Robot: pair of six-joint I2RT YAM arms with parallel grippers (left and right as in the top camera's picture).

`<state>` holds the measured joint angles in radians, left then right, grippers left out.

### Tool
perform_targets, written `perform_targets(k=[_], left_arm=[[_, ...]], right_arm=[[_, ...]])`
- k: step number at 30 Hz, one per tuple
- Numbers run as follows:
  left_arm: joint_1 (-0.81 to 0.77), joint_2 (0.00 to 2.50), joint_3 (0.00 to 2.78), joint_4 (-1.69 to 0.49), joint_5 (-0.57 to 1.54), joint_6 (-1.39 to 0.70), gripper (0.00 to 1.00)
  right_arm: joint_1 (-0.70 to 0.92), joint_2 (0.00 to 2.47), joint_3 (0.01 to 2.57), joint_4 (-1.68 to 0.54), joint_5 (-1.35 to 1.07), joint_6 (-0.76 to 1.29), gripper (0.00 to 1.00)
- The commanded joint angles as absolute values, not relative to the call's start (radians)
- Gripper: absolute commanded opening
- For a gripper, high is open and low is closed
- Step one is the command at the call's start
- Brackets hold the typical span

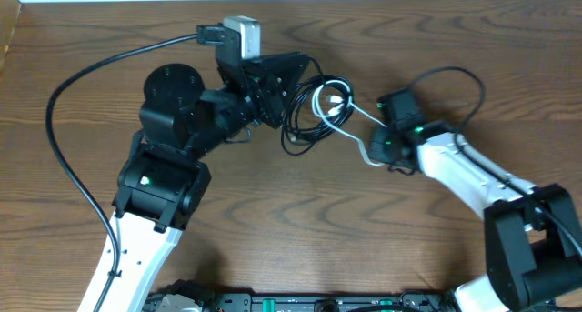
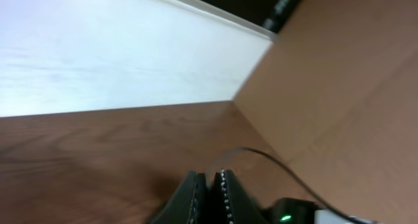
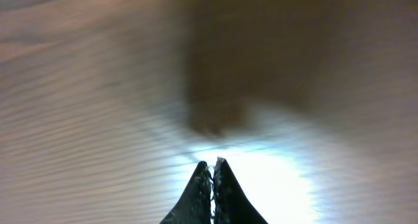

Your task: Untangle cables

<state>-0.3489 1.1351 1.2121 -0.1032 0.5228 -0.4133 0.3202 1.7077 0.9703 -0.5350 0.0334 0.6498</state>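
Cables (image 1: 314, 112), light and limp, snag easily: left fingers (image 2: 189, 198) clamp the black cord (image 2: 264, 157), right fingers (image 3: 199, 191) closed, seemingly empty, so I'd take the white cord (image 1: 364, 115) along its free run.

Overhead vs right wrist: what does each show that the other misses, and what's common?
Overhead only: the black cable and the white cable tangled at mid-table, the white one trailing toward the right tool, plus the left arm. Right wrist only: that tool's fingertips pressed together, close over blurred wood with a bright glare; no cable shows between them. Both: the right tool and the wooden table.
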Motion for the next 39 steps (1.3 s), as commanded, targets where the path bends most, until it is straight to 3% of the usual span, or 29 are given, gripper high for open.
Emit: perform_targets(k=[1,10,24,39], left_arm=[[-0.274,1.116,1.222,-0.088,0.458,-0.386,0.08],[-0.082,1.116,1.222,-0.141,0.466,-0.409,0.09],[-0.080,1.198,1.214,-0.275,0.645,-0.408,0.09],[-0.267,1.457,1.213,-0.297,0.699,-0.329,0.14]], right_arm=[[0.191,1.690,0.967,-0.596,0.120,0.670,0.01],[0.007,1.690,0.967,-0.643,0.077,0.564,0.01],[0.002,1.624,0.967,-0.594,-0.196,0.461,0.01],[0.001,1.077,0.968,-0.629,-0.297,0.413,0.01]])
